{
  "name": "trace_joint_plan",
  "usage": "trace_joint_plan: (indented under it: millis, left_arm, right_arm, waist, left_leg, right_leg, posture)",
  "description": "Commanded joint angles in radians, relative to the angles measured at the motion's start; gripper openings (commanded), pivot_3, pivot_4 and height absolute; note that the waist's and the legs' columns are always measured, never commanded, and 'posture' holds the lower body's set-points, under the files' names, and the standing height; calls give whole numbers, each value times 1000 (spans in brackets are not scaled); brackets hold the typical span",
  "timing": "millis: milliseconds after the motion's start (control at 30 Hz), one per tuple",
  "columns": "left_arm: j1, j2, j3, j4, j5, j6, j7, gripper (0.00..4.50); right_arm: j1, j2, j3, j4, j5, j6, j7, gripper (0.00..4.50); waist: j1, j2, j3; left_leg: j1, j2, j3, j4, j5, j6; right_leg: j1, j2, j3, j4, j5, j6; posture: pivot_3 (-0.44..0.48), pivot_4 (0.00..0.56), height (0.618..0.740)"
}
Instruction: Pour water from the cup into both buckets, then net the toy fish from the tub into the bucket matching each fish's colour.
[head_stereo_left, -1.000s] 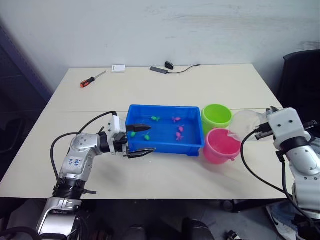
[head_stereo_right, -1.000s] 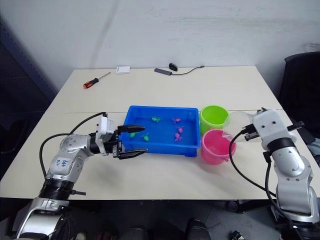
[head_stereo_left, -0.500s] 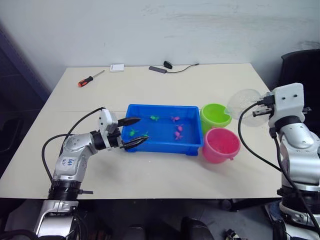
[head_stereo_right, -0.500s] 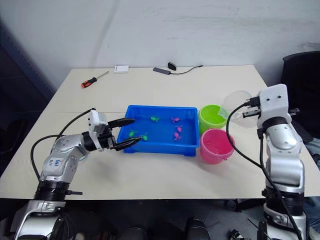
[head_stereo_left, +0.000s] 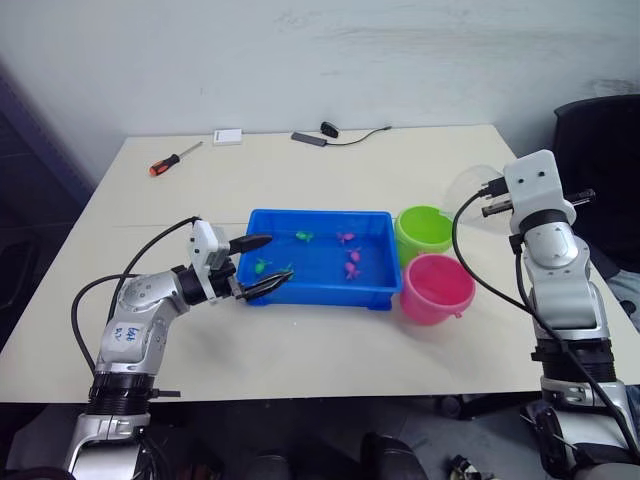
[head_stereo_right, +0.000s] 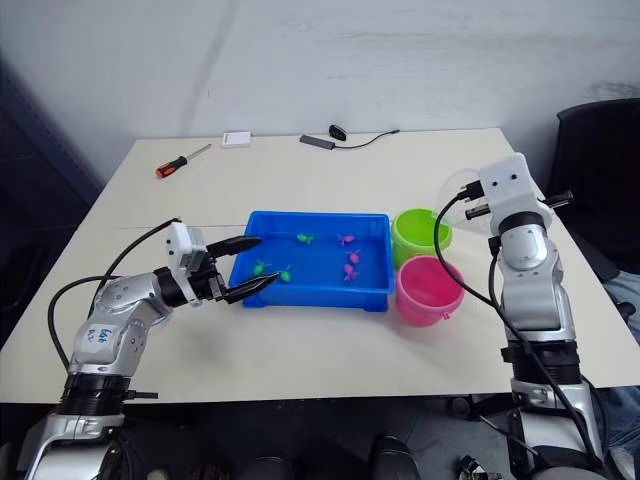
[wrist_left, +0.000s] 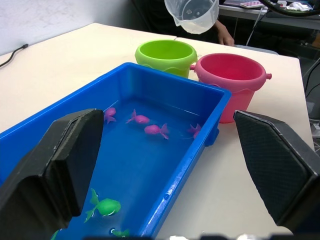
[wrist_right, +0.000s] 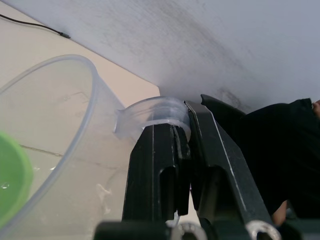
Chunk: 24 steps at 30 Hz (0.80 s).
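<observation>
The tabletop (head_stereo_left: 320, 340) is wide and pale. Near its middle lies the blue tub (head_stereo_left: 325, 262), its long axis running across from the robot's left to its right, and holding water with small green fish (wrist_left: 102, 206) and pink fish (wrist_left: 156, 130). Just beside the tub's right end stand the lime green bucket (head_stereo_left: 425, 232) and, nearer the robot, the pink bucket (head_stereo_left: 436, 288), close together.

The clear measuring cup (head_stereo_right: 458, 197) is in the air, tilted, above and just right of the green bucket. The right tool (wrist_right: 186, 150) is clenched on its handle, so this arm is the nearer one for pouring. The left tool (head_stereo_left: 262, 266) is released, its fingers spread wide at the tub's left end, holding nothing. A red-handled screwdriver (head_stereo_left: 166, 163) lies far back.
</observation>
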Motion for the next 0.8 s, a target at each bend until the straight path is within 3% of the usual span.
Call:
trace_joint_plan:
  millis: [33,800]
  left_arm:
    - [16,15,20,-53,-18,-2,9,4500]
    - [51,19,16,-85,-16,-7,17,4500]
  right_arm:
    - [-40,-26,33,13,-62,-52,-23,74]
    - [-58,-49,150,40,-281,-148,-89,74]
  waist:
    - [0,0,0]
    - [2,0,0]
  left_leg:
    - [0,0,0,0,0,0]
    - [1,0,-1,0,1,-1]
  right_leg:
    - [0,0,0,0,0,0]
    - [0,0,0,0,0,0]
  posture:
    - [0,150,740]
    - [0,150,740]
